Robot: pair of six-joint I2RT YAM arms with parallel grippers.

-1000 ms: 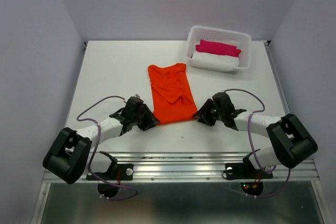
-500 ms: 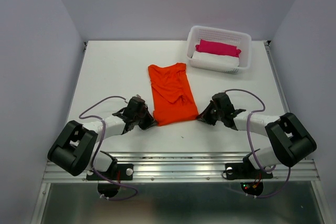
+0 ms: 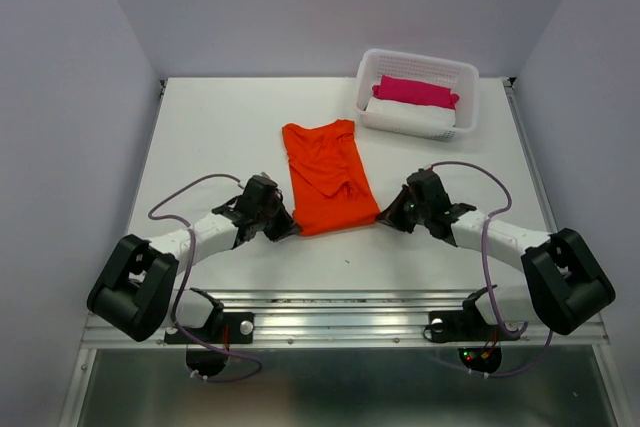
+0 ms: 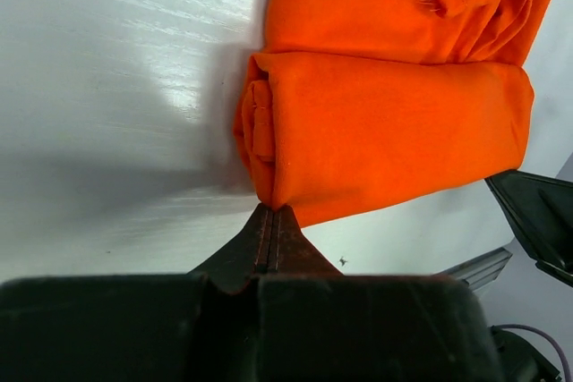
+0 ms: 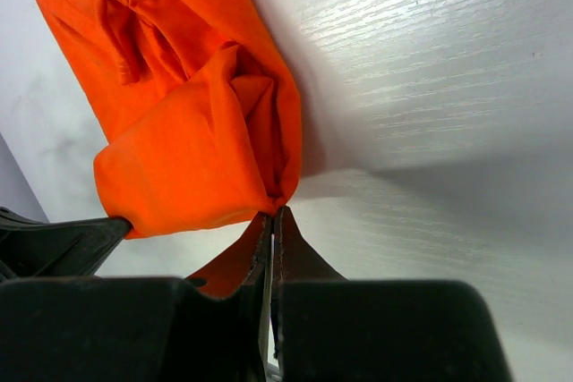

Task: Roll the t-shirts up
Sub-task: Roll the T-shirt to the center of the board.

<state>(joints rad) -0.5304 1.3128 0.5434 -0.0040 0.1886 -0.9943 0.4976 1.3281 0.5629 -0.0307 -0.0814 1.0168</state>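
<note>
Left fingers (image 4: 253, 246) and right fingers (image 5: 291, 257) are pinched tight on the 2 near corners of the t-shirt (image 3: 325, 175), whose near hem is already rolled. The rest lies flat across the bench (image 3: 220, 127). It's a shallow bite on thin fabric, so 1 corner could slip and skew the roll.

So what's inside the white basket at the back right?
The white basket holds a magenta-pink cloth bundle lying on top of a white cloth bundle. Whatever sits beneath them, and the basket floor, is covered.
</note>
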